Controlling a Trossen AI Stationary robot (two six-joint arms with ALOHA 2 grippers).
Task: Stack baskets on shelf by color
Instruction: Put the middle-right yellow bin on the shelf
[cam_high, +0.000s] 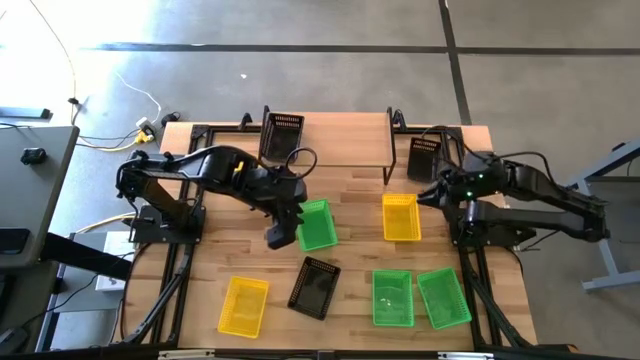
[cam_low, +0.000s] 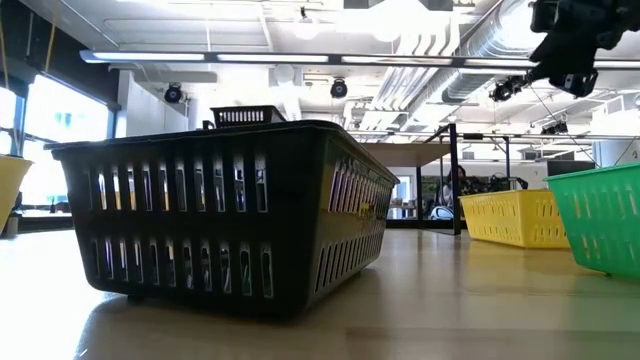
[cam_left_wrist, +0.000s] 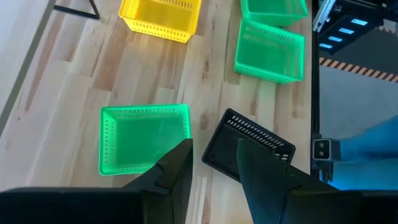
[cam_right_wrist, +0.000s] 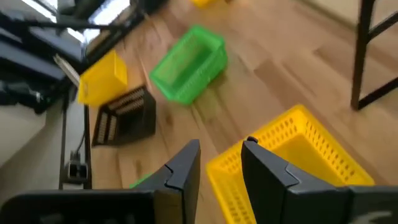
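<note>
- Up close in the low view, a black basket (cam_low: 225, 205) fills the foreground, sitting flat on the tabletop (cam_low: 480, 300); behind it to the right are a yellow basket (cam_low: 515, 217) and the edge of a green basket (cam_low: 600, 222), with one gripper hanging high at the upper right.
- From above, the left gripper (cam_high: 281, 231) hovers over the middle of the tabletop, right at the left edge of a green basket (cam_high: 317, 224). The right gripper (cam_high: 432, 196) is just right of a yellow basket (cam_high: 400, 217).
- Same high view, the shelf (cam_high: 335, 140) stands at the far edge with one black basket (cam_high: 281, 135) on its left end; another black basket (cam_high: 424, 157) sits on the tabletop just right of the shelf.
- Near edge from above: a yellow basket (cam_high: 244, 305), a tilted black one (cam_high: 315, 287), and two green baskets (cam_high: 392, 297) (cam_high: 443, 297) side by side.
- Left wrist view: the fingers (cam_left_wrist: 174, 180) are parted and hold nothing, with the green basket (cam_left_wrist: 144, 137) and the tilted black basket (cam_left_wrist: 249, 146) beneath them, apart from each other.
- Right wrist view: fingers (cam_right_wrist: 186, 165) spread, nothing between them, above the corner of the yellow basket (cam_right_wrist: 292, 162); farther off are a green basket (cam_right_wrist: 186, 64), a black one (cam_right_wrist: 124, 115) and a yellow one (cam_right_wrist: 102, 78).
</note>
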